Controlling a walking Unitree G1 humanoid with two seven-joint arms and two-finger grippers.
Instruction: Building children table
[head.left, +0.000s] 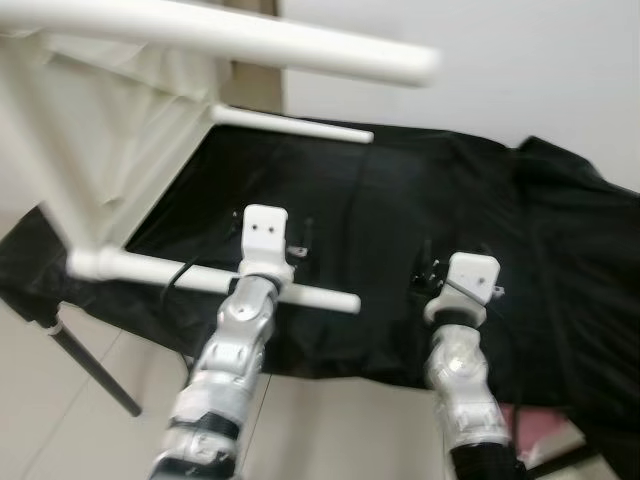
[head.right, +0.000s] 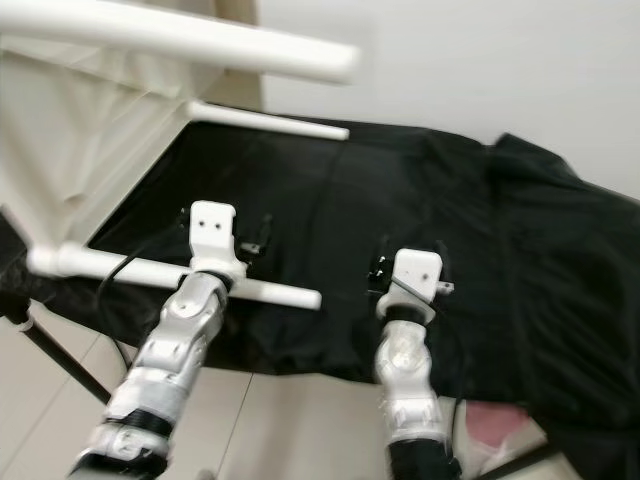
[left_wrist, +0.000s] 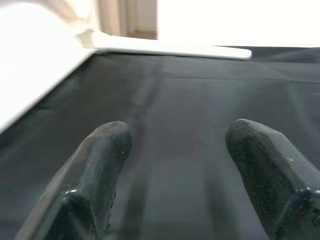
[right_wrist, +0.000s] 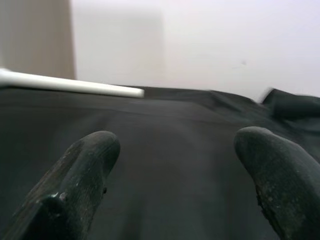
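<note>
A: What is the setting?

B: A pale wall behind a black cloth (head.left: 400, 250) spread over a low surface, with tiled floor (head.left: 60, 400) near the robot. At far left the white children's table (head.left: 90, 150) lies tipped on its side, its 4 round legs (head.left: 230, 283) pointing right across the cloth.

A: And the grippers?

B: The left gripper (left_wrist: 175, 155) hovers over the cloth beside the near leg, fingers (left_wrist: 100, 165) spread wide, holding nothing. Further right, the right gripper (right_wrist: 175, 165) is equally spread and empty, well apart from any leg.

A: How should it proceed?

B: Probably approach a leg squarely, centre it between the fingers, then close gently.

A: Do the views differ?

B: The head views show the arms and part of the frame; the wrist views show the finger gaps and the far leg (right_wrist: 75, 85).
</note>
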